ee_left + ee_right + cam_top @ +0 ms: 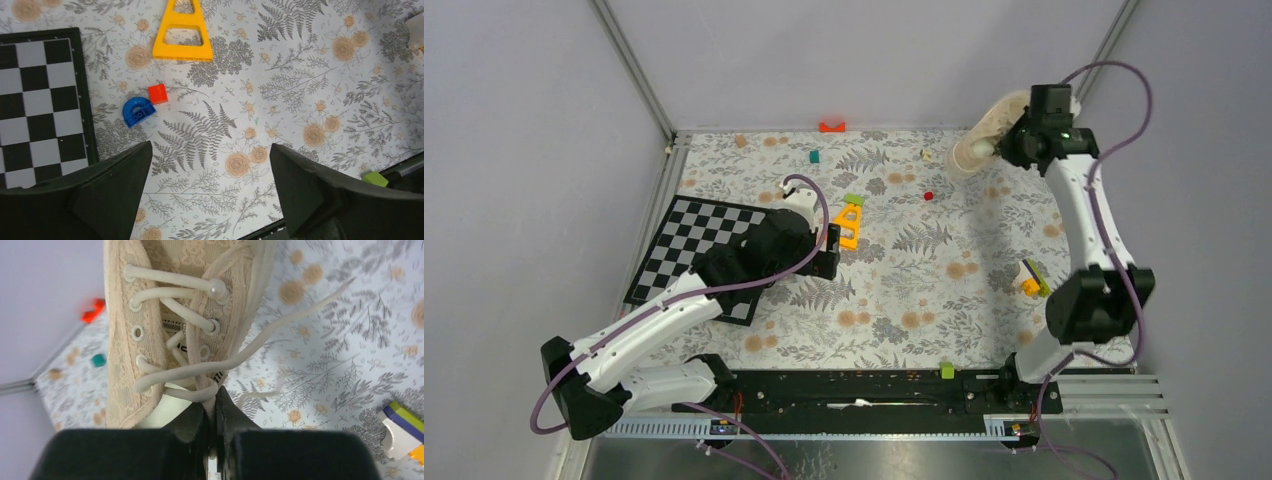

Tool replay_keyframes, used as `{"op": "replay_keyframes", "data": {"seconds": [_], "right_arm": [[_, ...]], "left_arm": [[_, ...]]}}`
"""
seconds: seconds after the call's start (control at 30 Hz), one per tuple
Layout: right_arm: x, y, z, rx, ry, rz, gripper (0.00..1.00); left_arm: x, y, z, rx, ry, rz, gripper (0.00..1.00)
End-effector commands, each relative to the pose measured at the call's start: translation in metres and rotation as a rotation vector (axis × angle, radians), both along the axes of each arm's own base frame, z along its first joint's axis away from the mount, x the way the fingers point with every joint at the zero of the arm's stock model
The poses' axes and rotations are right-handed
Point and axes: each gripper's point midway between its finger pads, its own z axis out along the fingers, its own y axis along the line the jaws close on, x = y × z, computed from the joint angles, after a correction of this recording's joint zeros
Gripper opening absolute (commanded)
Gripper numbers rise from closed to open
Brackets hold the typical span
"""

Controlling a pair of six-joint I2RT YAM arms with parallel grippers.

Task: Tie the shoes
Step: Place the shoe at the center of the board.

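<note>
On the flowered counter [904,290] we take the checkered board [686,255] as reference. The shoe [982,135] is well apart from it, to the right and farther back, held tilted. The right end effector [216,402] is pinched narrow on the shoe's upper edge, by the laces [200,367]. The left end effector [210,170] stands wide and holds nothing, just right of the board. A yellow frame [182,35], a blue arch [137,111] and a red cube [158,93] lie near the board's right edge.

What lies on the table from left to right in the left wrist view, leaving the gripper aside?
Chessboard → blue arch block → yellow triangular frame → green block. The red cube is left out, since it overlaps its neighbours.
</note>
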Motion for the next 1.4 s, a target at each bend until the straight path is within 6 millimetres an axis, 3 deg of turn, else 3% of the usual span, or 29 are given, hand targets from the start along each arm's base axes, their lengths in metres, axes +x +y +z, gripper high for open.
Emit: {"op": "replay_keyframes", "data": {"seconds": [0.0,0.1,0.23,0.43,0.53,0.63,0.73,1.03,1.13,1.23,1.37], "right_arm": [[-0.032,0.018,0.114,-0.061,-0.272,0.177,0.00],[-0.061,0.040,0.129,-0.074,-0.293,0.288,0.00],[-0.096,0.085,0.113,-0.091,-0.246,0.455,0.00],[-0.144,0.149,0.016,-0.093,-0.014,0.684,0.00],[-0.168,0.168,-0.031,-0.091,0.089,0.756,0.00],[-0.185,0.174,-0.054,-0.069,0.149,0.788,0.00],[-0.189,0.168,-0.049,-0.082,0.121,0.776,0.00],[-0.165,0.099,0.035,-0.241,-0.077,0.570,0.00],[-0.164,0.084,0.052,-0.316,-0.090,0.535,0.00],[-0.164,0.086,0.045,-0.327,-0.067,0.563,0.00],[-0.167,0.113,0.002,-0.277,0.019,0.650,0.00]], "left_arm": [[0.017,0.012,0.050,-0.010,-0.168,0.044,0.99],[0.022,0.024,0.057,0.022,-0.190,0.077,0.99],[0.026,0.033,0.060,0.026,-0.185,0.098,0.99],[0.027,0.050,0.060,0.031,-0.161,0.131,0.99],[0.027,0.056,0.055,0.025,-0.150,0.146,0.99],[0.024,0.055,0.051,0.014,-0.129,0.140,0.99],[0.023,0.051,0.047,0.001,-0.114,0.131,0.99],[0.021,0.052,0.048,-0.013,-0.115,0.135,0.99],[0.019,0.056,0.047,-0.007,-0.123,0.141,0.99],[0.018,0.058,0.046,-0.004,-0.124,0.145,0.99],[0.018,0.057,0.041,-0.003,-0.114,0.146,0.99]]}}
